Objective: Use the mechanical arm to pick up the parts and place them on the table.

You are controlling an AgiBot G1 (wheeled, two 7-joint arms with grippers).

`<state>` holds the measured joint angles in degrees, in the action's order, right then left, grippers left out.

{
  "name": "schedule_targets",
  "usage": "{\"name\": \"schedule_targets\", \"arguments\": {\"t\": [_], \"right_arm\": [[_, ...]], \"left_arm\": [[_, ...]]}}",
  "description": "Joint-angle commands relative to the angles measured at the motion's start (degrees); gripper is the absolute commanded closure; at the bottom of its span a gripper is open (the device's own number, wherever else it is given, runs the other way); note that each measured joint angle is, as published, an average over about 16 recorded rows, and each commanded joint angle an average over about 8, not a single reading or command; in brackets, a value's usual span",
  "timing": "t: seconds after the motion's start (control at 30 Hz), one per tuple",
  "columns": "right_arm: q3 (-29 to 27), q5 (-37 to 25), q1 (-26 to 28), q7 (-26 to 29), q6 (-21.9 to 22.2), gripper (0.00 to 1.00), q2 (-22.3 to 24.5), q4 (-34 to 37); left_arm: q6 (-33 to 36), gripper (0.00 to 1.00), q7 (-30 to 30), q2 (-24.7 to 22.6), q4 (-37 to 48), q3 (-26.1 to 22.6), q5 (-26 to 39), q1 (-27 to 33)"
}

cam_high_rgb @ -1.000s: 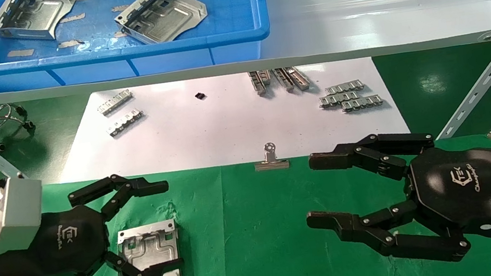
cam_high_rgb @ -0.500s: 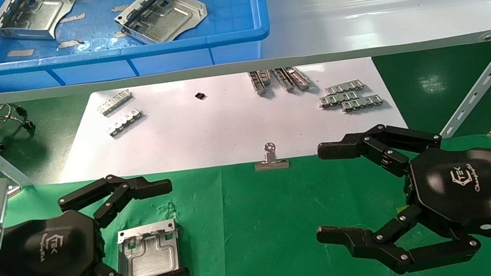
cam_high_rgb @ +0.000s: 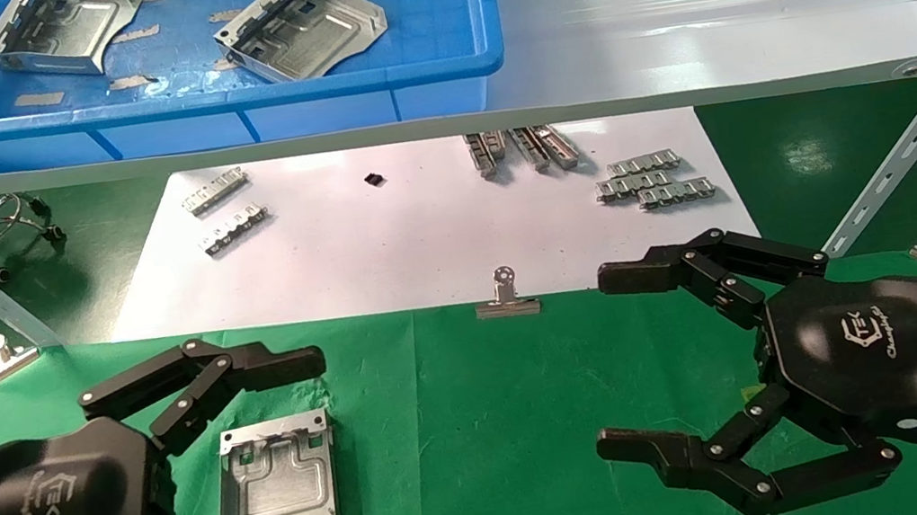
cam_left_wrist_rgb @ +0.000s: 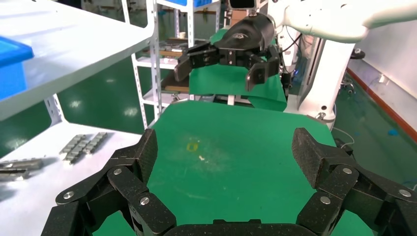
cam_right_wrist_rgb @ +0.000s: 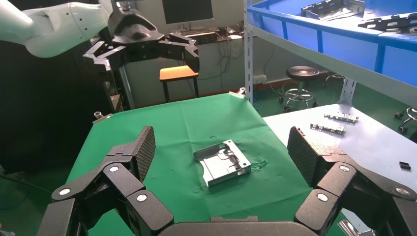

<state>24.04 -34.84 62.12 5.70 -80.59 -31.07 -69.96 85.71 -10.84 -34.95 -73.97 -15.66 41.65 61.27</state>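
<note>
A shiny silver stamped part (cam_high_rgb: 278, 478) lies flat on the green cloth table (cam_high_rgb: 467, 438); it also shows in the right wrist view (cam_right_wrist_rgb: 222, 162). My left gripper (cam_high_rgb: 335, 462) is open and raised above the cloth, its fingers spread wide around but clear of the part, which is out of its own wrist view (cam_left_wrist_rgb: 223, 157). Two more parts (cam_high_rgb: 301, 25) (cam_high_rgb: 60, 26) lie in the blue bin (cam_high_rgb: 359, 81) on the shelf. My right gripper (cam_high_rgb: 610, 362) is open and empty at the table's right, also shown in the right wrist view (cam_right_wrist_rgb: 221, 152).
A pale grey metal shelf (cam_high_rgb: 704, 12) overhangs the back. A white sheet (cam_high_rgb: 419, 236) behind the cloth holds small ribbed metal strips (cam_high_rgb: 652, 181). Silver binder clips (cam_high_rgb: 506, 297) (cam_high_rgb: 1, 358) grip the cloth's far edge. A slanted shelf strut (cam_high_rgb: 905, 145) stands at right.
My left gripper has drawn back and up toward the near left. The part stays on the cloth. My right gripper stayed in place.
</note>
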Motion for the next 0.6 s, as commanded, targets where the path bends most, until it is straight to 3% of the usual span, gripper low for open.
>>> {"name": "schedule_targets", "arguments": {"t": [0.03, 0.6], "right_arm": [[0.00, 0.00, -0.01, 0.00, 0.01, 0.00, 0.00, 0.00], [0.00, 0.00, -0.01, 0.00, 0.00, 0.00, 0.00, 0.00]], "left_arm": [[-0.03, 0.00, -0.61, 0.13, -0.88, 0.78, -0.35, -0.65], [-0.05, 0.00, -0.09, 0.03, 0.01, -0.01, -0.03, -0.01]]}}
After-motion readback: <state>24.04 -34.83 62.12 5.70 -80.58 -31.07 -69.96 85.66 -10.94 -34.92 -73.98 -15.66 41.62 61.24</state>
